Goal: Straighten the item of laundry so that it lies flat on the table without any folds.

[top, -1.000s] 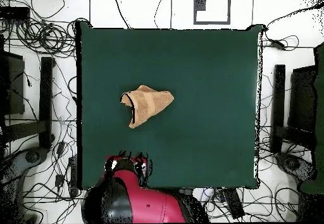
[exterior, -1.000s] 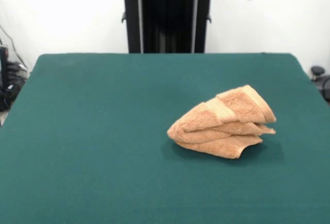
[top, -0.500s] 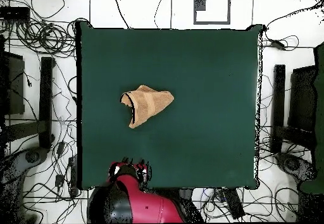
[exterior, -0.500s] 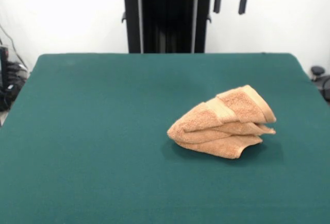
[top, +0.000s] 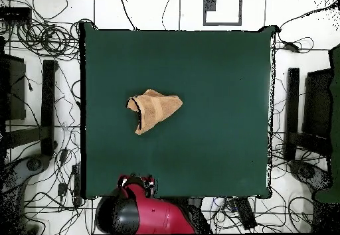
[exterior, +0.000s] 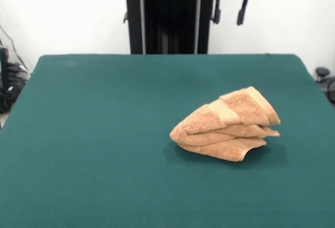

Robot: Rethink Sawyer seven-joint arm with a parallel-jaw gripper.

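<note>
The orange-tan towel (exterior: 225,125) lies crumpled and folded over itself in a wedge-shaped heap on the dark green table (exterior: 104,133), right of centre in the front view. In the overhead view the towel (top: 153,110) lies left of the table's centre. My gripper (exterior: 228,16) hangs high above the table's far edge, well behind the towel, with its two dark fingers apart and nothing between them. In the overhead view the gripper (top: 136,181) shows at the table's bottom edge, below the towel.
The robot's black pedestal (exterior: 168,18) stands behind the far edge. Cables and equipment (top: 40,113) lie on the floor around the table (top: 219,86).
The gripper has come down and moved left in the front view, its red body now showing. The towel has not moved.
</note>
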